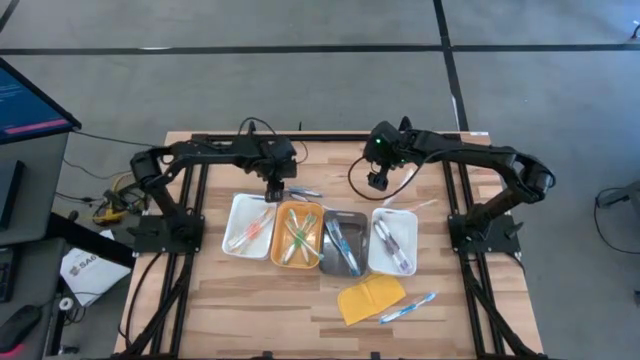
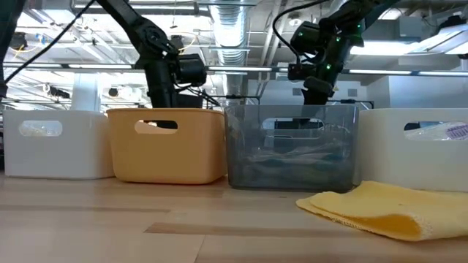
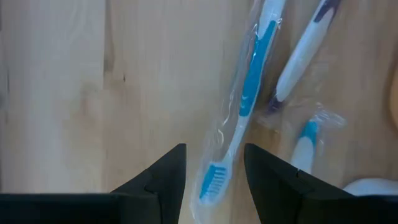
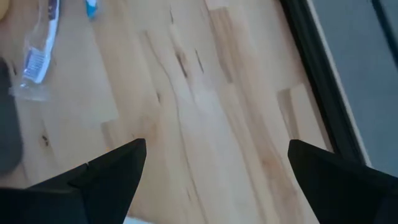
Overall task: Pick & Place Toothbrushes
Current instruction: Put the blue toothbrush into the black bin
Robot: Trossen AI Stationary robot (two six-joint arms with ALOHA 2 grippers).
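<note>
Between the left gripper's (image 3: 214,177) part-open fingers lies a wrapped blue toothbrush (image 3: 249,99), flat on the table (image 3: 93,93) behind the orange tray (image 1: 297,236), not gripped. Right gripper (image 4: 214,165) hovers wide open, holding nothing, behind the white tray (image 1: 393,241).

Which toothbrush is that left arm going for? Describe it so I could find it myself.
Start at the row of four trays in the middle of the table. Just behind the orange tray, under the left gripper, a few toothbrushes lie loose on the wood. It is the blue-and-white toothbrush in clear wrap, its blue bristles between the open fingers; its neighbour is purple-tipped.
</note>
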